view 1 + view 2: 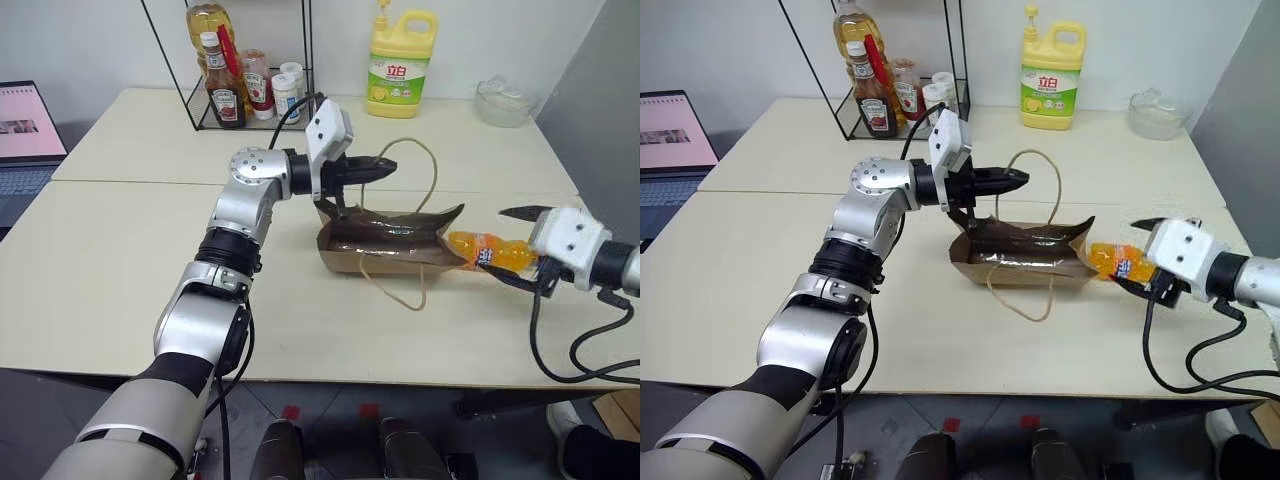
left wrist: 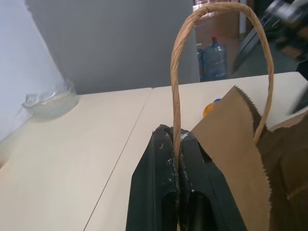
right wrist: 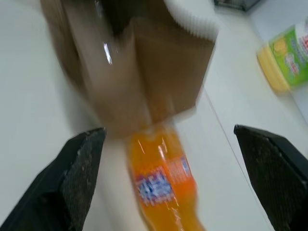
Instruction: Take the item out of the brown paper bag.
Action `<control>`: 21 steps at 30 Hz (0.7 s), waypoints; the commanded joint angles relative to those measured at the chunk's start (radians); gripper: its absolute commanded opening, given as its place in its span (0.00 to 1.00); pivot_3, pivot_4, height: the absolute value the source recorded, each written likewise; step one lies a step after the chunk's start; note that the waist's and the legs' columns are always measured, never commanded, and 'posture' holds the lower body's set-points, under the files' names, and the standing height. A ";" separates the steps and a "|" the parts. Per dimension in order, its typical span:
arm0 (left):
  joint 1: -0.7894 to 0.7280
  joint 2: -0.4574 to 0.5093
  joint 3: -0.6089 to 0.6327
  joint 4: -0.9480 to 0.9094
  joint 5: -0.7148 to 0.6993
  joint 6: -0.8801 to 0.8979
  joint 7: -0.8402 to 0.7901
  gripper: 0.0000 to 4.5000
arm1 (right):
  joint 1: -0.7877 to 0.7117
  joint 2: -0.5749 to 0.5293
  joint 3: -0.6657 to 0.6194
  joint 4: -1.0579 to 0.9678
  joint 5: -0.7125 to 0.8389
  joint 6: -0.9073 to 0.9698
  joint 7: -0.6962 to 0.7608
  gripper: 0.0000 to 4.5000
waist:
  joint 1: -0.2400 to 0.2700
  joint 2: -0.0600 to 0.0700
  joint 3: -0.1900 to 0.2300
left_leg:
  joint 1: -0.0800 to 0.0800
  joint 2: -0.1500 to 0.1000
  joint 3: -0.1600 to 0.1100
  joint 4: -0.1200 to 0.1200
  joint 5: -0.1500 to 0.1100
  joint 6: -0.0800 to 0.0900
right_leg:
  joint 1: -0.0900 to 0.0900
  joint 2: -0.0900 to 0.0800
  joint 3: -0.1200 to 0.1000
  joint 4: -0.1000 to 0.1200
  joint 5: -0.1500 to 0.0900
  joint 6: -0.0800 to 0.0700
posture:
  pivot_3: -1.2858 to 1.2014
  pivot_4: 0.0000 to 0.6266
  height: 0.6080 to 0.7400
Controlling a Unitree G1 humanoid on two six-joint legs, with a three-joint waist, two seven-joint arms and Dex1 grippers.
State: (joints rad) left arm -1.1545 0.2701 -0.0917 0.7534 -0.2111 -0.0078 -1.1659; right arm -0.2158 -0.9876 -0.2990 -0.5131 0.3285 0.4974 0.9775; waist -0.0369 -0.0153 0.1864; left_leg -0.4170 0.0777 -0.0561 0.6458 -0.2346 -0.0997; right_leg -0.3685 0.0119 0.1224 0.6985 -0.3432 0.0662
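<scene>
Left gripper [image 1: 385, 166], frame centre: clamped on paper bag [image 1: 385, 245] handle. Right gripper [image 1: 520, 247], right edge: fingers apart, straddling orange bottle [image 1: 490, 252]; no closure needed before withdrawal.

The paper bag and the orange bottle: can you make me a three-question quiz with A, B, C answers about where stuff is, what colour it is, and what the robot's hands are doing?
1. Where is the orange drink bottle?
A. Standing on the wire rack
B. On the table, just outside the brown paper bag at its open end
C. On the laptop

2. What colour is the big detergent jug at the back of the table?
A. Yellow
B. Red
C. Purple

3. What is the left gripper doing?
A. Open over the glass bowl
B. Holding the bottle
C. Shut on the bag's cord handle

Answers: 1 B, its body lies on the table past the bag's mouth, between the right gripper's wide-open fingers. 2 A, yellow with a green label. 3 C, the left wrist view shows the cord pinched between the fingers.
</scene>
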 commanded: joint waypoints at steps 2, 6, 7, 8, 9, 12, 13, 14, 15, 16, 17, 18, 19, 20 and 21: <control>-0.061 -0.008 0.020 0.055 0.027 -0.018 0.064 0.00 | -0.043 -0.042 -0.147 -0.173 0.288 0.290 -0.027 0.99 | 0.006 0.000 0.000 | 0.000 0.000 0.000 0.000 -0.001 0.002 | 0.000 0.000 0.000 0.000 0.000 0.000 | 0.52 0.24 1.00; -0.095 -0.016 0.021 0.124 0.053 -0.046 0.114 0.00 | -0.089 -0.060 -0.198 -0.225 0.411 0.408 -0.096 0.99 | 0.007 0.000 0.000 | 0.000 0.000 0.000 0.000 -0.002 0.003 | 0.000 0.000 0.000 0.000 0.000 0.000 | 0.52 0.24 1.00; -0.101 -0.018 0.024 0.136 0.053 -0.048 0.119 0.00 | -0.095 -0.061 -0.201 -0.231 0.422 0.419 -0.114 0.99 | 0.007 0.000 0.000 | 0.000 0.000 0.000 0.000 -0.002 0.003 | 0.000 0.000 0.000 0.000 0.000 0.000 | 0.52 0.24 1.00; -0.106 -0.020 0.027 0.146 0.051 -0.044 0.118 0.00 | -0.099 -0.061 -0.203 -0.235 0.430 0.427 -0.129 0.99 | 0.007 0.000 0.000 | 0.000 0.000 0.000 0.000 -0.002 0.003 | 0.000 0.000 0.000 0.000 0.000 0.000 | 0.52 0.24 1.00; -0.112 -0.021 0.031 0.154 0.051 -0.041 0.123 0.04 | -0.100 -0.062 -0.201 -0.238 0.434 0.431 -0.143 1.00 | 0.007 0.000 0.000 | 0.000 0.000 0.000 0.000 -0.002 0.003 | 0.000 0.000 -0.001 0.000 0.000 0.000 | 0.52 0.24 1.00; -0.128 -0.024 0.041 0.170 0.047 -0.031 0.117 0.12 | -0.094 -0.065 -0.186 -0.240 0.434 0.431 -0.170 1.00 | 0.007 0.000 0.000 | -0.001 0.000 0.000 0.000 -0.002 0.003 | -0.001 0.000 0.000 0.000 0.000 0.000 | 0.52 0.24 1.00; -0.132 -0.023 0.042 0.172 0.048 -0.029 0.111 0.14 | -0.093 -0.065 -0.182 -0.239 0.435 0.430 -0.178 1.00 | 0.007 0.000 0.000 | -0.001 0.000 0.000 0.000 -0.002 0.003 | -0.001 0.000 0.000 0.000 0.000 0.000 | 0.52 0.24 1.00; -0.134 -0.020 0.042 0.174 0.049 -0.028 0.107 0.19 | -0.094 -0.065 -0.178 -0.238 0.437 0.430 -0.185 1.00 | 0.007 0.000 0.000 | -0.001 0.000 0.000 0.000 -0.002 0.003 | -0.001 0.000 0.000 0.000 0.000 0.000 | 0.52 0.24 1.00; -0.136 -0.018 0.042 0.175 0.049 -0.027 0.103 0.21 | -0.095 -0.065 -0.174 -0.236 0.438 0.428 -0.192 1.00 | 0.007 0.000 0.000 | -0.001 0.000 0.000 0.000 -0.002 0.003 | -0.001 0.000 0.000 0.000 0.000 0.000 | 0.52 0.24 1.00; -0.138 -0.015 0.043 0.176 0.050 -0.029 0.099 0.25 | -0.096 -0.064 -0.170 -0.234 0.438 0.427 -0.198 1.00 | 0.007 0.000 0.000 | -0.001 0.000 0.000 0.000 -0.002 0.003 | -0.001 0.000 0.000 0.000 0.000 0.000 | 0.52 0.24 1.00; -0.139 -0.014 0.043 0.176 0.051 -0.031 0.097 0.28 | -0.096 -0.065 -0.167 -0.233 0.439 0.425 -0.202 1.00 | 0.006 0.000 0.000 | -0.001 0.000 0.000 0.000 -0.002 0.003 | -0.001 0.000 0.000 0.000 0.000 0.000 | 0.52 0.24 1.00; -0.140 -0.011 0.042 0.175 0.053 -0.036 0.098 0.34 | -0.094 -0.065 -0.164 -0.233 0.440 0.422 -0.204 1.00 | 0.006 0.000 0.000 | -0.001 0.000 0.000 0.000 -0.002 0.003 | -0.001 0.000 0.000 0.000 0.000 0.000 | 0.52 0.24 1.00; -0.142 -0.004 0.041 0.173 0.056 -0.042 0.094 0.39 | -0.092 -0.066 -0.161 -0.232 0.440 0.419 -0.207 1.00 | 0.006 0.000 0.000 | -0.001 0.000 0.000 0.000 -0.002 0.003 | -0.001 0.000 0.000 0.000 0.000 0.000 | 0.52 0.24 1.00; -0.142 0.006 0.038 0.166 0.059 -0.042 0.085 0.44 | -0.088 -0.066 -0.158 -0.231 0.438 0.415 -0.208 1.00 | 0.006 0.000 0.000 | -0.001 0.000 0.000 0.000 -0.002 0.003 | -0.001 0.000 0.000 0.000 0.000 0.000 | 0.52 0.24 1.00; -0.142 0.014 0.036 0.161 0.062 -0.042 0.077 0.44 | -0.085 -0.067 -0.155 -0.230 0.434 0.410 -0.209 1.00 | 0.006 0.000 0.000 | -0.001 0.000 0.000 0.000 -0.002 0.003 | -0.001 0.000 0.000 0.000 0.000 0.000 | 0.52 0.24 1.00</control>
State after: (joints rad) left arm -1.2623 0.2628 -0.0726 0.9429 -0.1522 -0.0302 -1.0752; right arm -0.2970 -1.0397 -0.4460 -0.7369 0.7620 0.9263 0.7784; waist -0.0307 -0.0153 0.1864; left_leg -0.4176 0.0775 -0.0561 0.6457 -0.2365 -0.0963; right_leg -0.3695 0.0119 0.1221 0.6983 -0.3433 0.0663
